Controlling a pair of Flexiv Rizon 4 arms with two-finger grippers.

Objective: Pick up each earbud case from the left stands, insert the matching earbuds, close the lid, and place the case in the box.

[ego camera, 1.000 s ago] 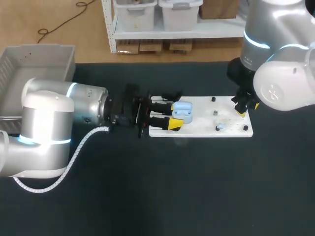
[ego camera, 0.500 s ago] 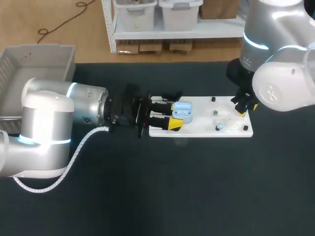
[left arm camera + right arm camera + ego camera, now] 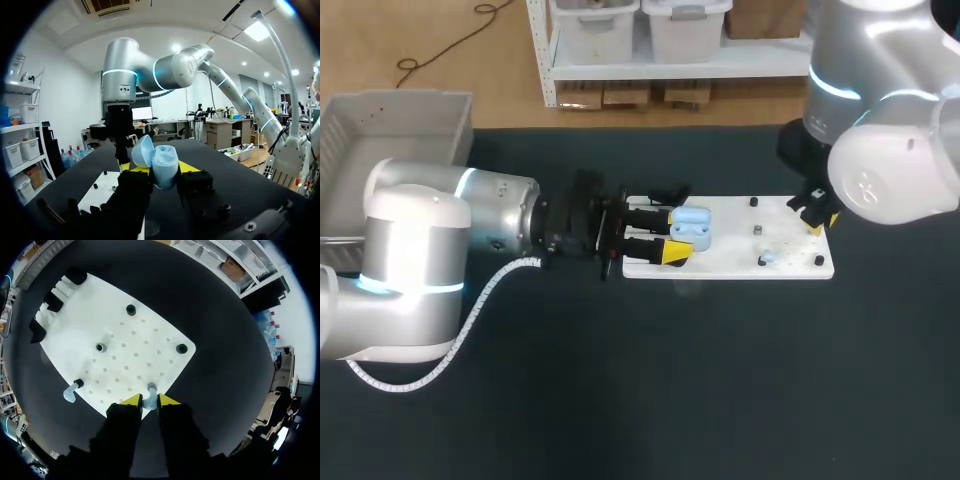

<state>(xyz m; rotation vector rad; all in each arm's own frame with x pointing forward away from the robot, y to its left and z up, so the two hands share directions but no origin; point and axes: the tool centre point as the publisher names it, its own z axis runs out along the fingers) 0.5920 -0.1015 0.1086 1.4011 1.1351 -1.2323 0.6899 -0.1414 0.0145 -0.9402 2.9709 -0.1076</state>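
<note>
My left gripper (image 3: 678, 233) is shut on a light blue earbud case (image 3: 692, 227) with its lid open, held over the left end of the white board (image 3: 730, 262). In the left wrist view the case (image 3: 164, 169) sits upright between the yellow tips, and the left gripper (image 3: 160, 170) clamps it from both sides. My right gripper (image 3: 822, 215) hangs over the board's right end. In the right wrist view the right gripper (image 3: 149, 401) has its tips closed on a pale blue earbud (image 3: 149, 397) at the board's edge. A second earbud (image 3: 70, 392) rests on a peg nearby.
Small black pegs (image 3: 131, 309) stand on the perforated board (image 3: 120, 330), with black stands (image 3: 52, 302) at its far end. A grey bin (image 3: 380, 130) sits at the table's back left. Dark table surface surrounds the board.
The right gripper's fingers have narrowed onto the earbud and the gripper has shifted slightly. The left arm and the case have not moved.
</note>
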